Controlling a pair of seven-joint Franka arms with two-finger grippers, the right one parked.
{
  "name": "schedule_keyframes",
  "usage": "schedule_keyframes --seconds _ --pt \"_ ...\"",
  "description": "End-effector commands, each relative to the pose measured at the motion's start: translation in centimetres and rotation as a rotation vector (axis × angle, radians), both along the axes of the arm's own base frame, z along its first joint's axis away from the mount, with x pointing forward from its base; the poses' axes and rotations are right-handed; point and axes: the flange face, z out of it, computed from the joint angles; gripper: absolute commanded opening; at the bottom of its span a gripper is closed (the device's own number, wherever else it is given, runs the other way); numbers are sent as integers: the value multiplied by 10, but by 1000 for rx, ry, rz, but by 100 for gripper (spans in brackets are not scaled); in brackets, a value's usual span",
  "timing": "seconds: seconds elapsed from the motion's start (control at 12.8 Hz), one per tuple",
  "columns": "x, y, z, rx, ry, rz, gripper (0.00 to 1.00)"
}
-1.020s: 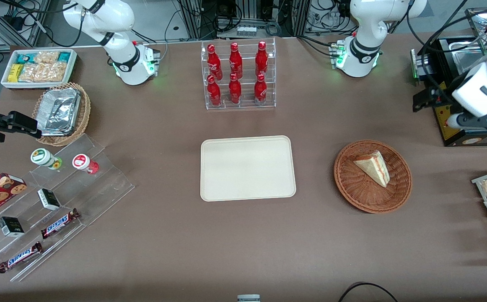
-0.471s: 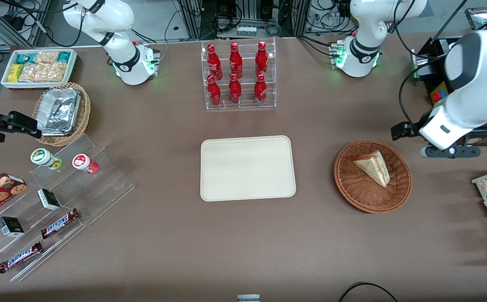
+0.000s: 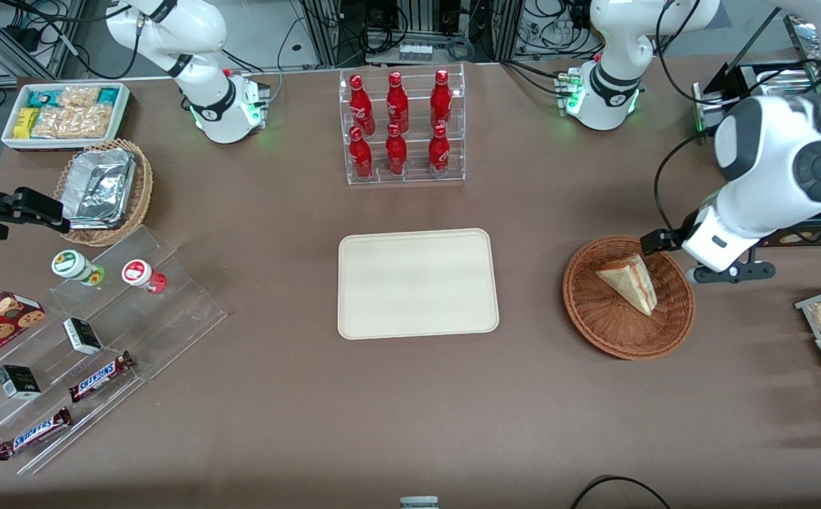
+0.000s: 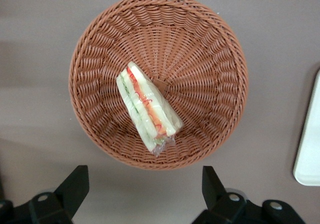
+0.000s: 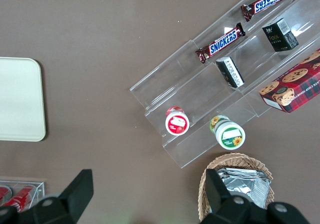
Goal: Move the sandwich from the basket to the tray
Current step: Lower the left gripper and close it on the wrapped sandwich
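Since half a second ago my arm has swung in so my end effector (image 4: 145, 191), fingers spread and empty, hangs over the basket's (image 3: 598, 325) rim at about one o'clock from the sandwich (image 3: 629, 281) lying inside, whose slick wrap and leaning wedge could slip or pivot if I close off-centre, far short of the tray (image 3: 417, 283).

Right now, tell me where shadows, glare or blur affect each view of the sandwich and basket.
Front view: the arm's soft shadow lies on the table beside the basket; the sandwich is evenly lit, no glare. Left wrist view: the sandwich is sharp, its wrap shows hardly any glare, and the open gripper, short of the basket, looks soft and dark.
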Motion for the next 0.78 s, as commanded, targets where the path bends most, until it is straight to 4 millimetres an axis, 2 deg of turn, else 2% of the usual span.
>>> schedule_keyframes --seconds 0.0,0.24,0.47,0.71 --pt "-4 -1 -25 13 -27 118 100" --pt "-1 -2 -49 33 -29 315 100" --pt "-2 -13 -59 50 -40 474 100" --pt "-8 -14 -73 46 -81 611 100"
